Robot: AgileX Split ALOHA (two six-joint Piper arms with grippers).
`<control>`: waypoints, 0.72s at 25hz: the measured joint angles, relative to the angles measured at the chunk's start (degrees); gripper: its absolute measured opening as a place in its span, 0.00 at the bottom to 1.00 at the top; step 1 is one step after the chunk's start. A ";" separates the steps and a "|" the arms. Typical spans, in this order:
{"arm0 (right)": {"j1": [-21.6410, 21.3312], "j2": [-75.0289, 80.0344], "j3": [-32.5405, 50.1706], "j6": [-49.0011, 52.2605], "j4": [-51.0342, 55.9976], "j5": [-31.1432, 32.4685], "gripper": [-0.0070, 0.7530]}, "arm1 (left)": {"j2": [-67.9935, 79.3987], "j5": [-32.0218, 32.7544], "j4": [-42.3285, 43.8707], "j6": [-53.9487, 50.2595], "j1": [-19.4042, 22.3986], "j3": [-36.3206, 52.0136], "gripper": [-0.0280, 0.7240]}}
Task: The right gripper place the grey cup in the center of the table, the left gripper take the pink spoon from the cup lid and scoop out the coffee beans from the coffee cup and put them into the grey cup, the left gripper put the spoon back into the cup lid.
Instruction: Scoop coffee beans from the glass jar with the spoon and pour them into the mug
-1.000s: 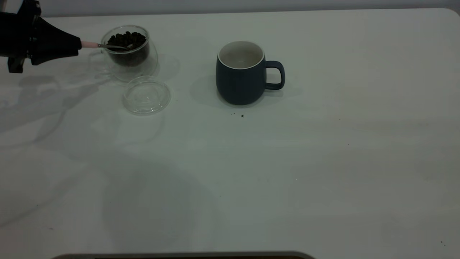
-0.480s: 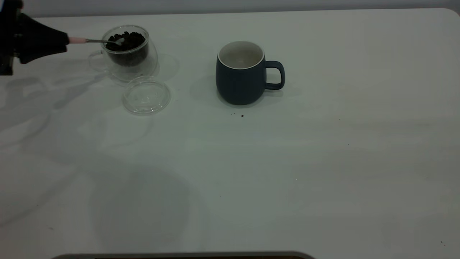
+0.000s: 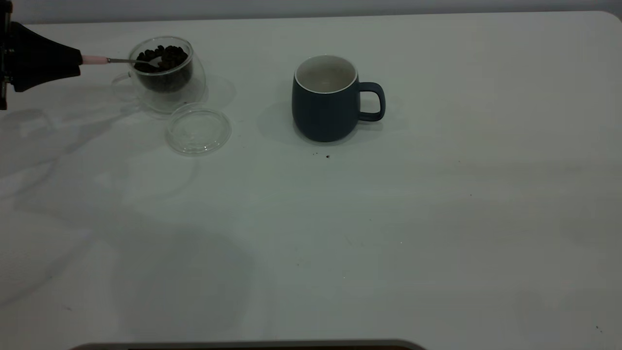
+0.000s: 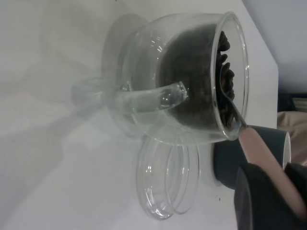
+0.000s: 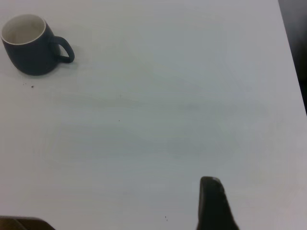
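Observation:
The grey cup [image 3: 325,102] stands upright mid-table with its handle to the right; it also shows in the right wrist view [image 5: 29,45]. The glass coffee cup [image 3: 165,80] with coffee beans [image 3: 165,54] stands at the far left. My left gripper [image 3: 73,61] is shut on the pink spoon's handle [image 3: 95,60] to the left of that cup. The spoon's metal bowl [image 3: 154,61] lies among the top beans inside the rim. The clear cup lid [image 3: 198,129] lies empty in front of the glass cup. My right gripper [image 5: 201,215] is open, far from the cups.
Small dark crumbs [image 3: 327,156] lie just in front of the grey cup. A dark object [image 3: 243,346] runs along the table's near edge. The table's rounded corner [image 3: 610,17] is at the back right.
My left gripper has drawn back to the left with the spoon. The spoon's bowl has risen to the top of the beans, and the glass cup has slid slightly left.

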 joint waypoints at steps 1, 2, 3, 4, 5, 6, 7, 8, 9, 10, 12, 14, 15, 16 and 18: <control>0.00 0.00 0.00 0.00 0.00 0.00 0.65 | 0.00 0.06 0.00 0.00 0.00 0.00 0.21; 0.00 0.00 0.00 0.00 0.00 0.00 0.65 | 0.00 0.29 0.00 -0.02 0.00 0.00 0.21; 0.00 0.00 0.00 0.00 0.00 0.00 0.65 | 0.00 0.56 0.00 -0.02 0.00 0.00 0.21; 0.00 0.00 0.00 0.00 0.00 0.00 0.65 | 0.00 0.98 0.00 -0.06 0.00 0.00 0.21; 0.00 0.00 0.00 0.00 0.00 0.00 0.65 | 0.00 1.21 0.00 -0.06 0.00 0.00 0.21; 0.00 0.00 0.00 0.00 0.00 0.00 0.65 | 0.00 1.32 0.00 -0.06 0.00 0.00 0.21; 0.00 0.00 0.00 0.00 0.00 0.00 0.65 | 0.00 1.52 0.00 -0.06 0.00 0.00 0.21; 0.00 0.00 0.00 0.00 0.00 0.00 0.65 | 0.00 1.70 0.00 -0.06 0.00 0.00 0.21; 0.00 0.00 0.00 0.00 0.00 0.00 0.65 | 0.00 1.91 0.00 -0.23 0.06 0.00 0.21; 0.00 0.00 0.00 0.00 0.00 0.00 0.65 | 0.00 2.42 0.00 -0.37 0.18 0.00 0.21; 0.00 0.00 0.00 0.00 0.00 0.00 0.65 | 0.00 2.97 -0.18 -0.61 0.64 0.00 0.21; 0.00 0.00 0.00 0.00 0.00 0.00 0.65 | 0.00 3.28 -0.18 -0.77 1.39 0.00 0.21; 0.00 0.00 0.00 0.00 0.00 0.00 0.65 | 0.00 3.66 -0.30 -0.79 1.88 0.00 0.21; 0.00 0.00 0.00 0.00 0.00 0.00 0.65 | 0.00 4.08 -0.45 -0.85 2.33 0.00 0.21; 0.00 0.00 0.00 0.00 0.00 0.00 0.65 | 0.00 5.18 -0.62 -0.85 3.19 0.00 0.21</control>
